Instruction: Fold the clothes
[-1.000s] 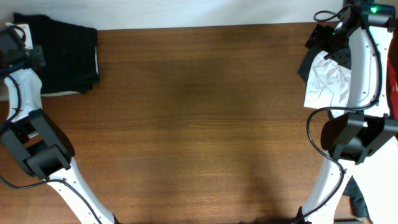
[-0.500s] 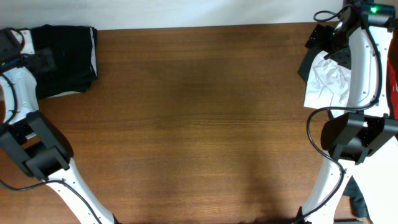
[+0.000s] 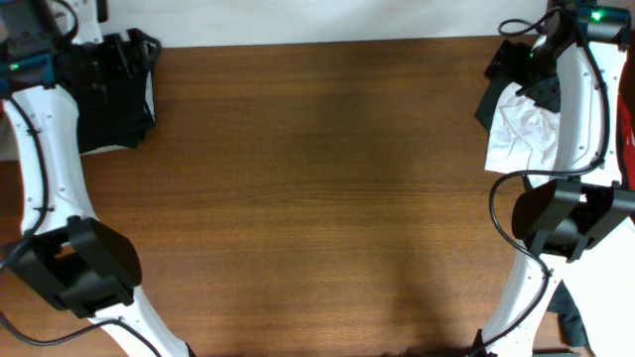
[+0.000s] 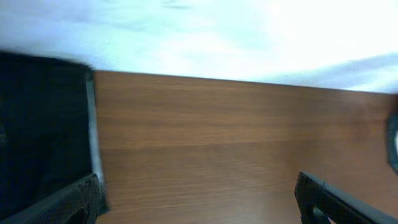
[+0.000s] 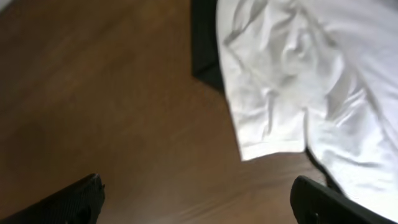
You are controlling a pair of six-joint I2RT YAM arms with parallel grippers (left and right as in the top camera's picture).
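A folded black garment (image 3: 111, 104) with a white edge lies at the table's back-left corner. In the left wrist view the black garment (image 4: 37, 124) fills the left side. My left gripper (image 3: 137, 52) hangs over its far edge, open and empty (image 4: 199, 208). A crumpled white garment (image 3: 523, 134) lies at the back right on top of a dark garment (image 3: 485, 107). My right gripper (image 3: 503, 65) hovers just beyond them, open with nothing between its fingers (image 5: 199, 205). In the right wrist view the white garment (image 5: 292, 81) lies ahead on the right, with the dark garment (image 5: 206, 46) peeking out beside it.
The brown wooden table (image 3: 317, 198) ends at a white back edge (image 3: 317, 20). Something red (image 3: 627, 129) shows at the right border. A dark cloth (image 3: 573, 315) lies on the table at the bottom right, beside the right arm's base.
My left gripper opened and let go of the black garment, then swung toward the back edge. The garment stays at the back-left corner. The right arm has barely moved.
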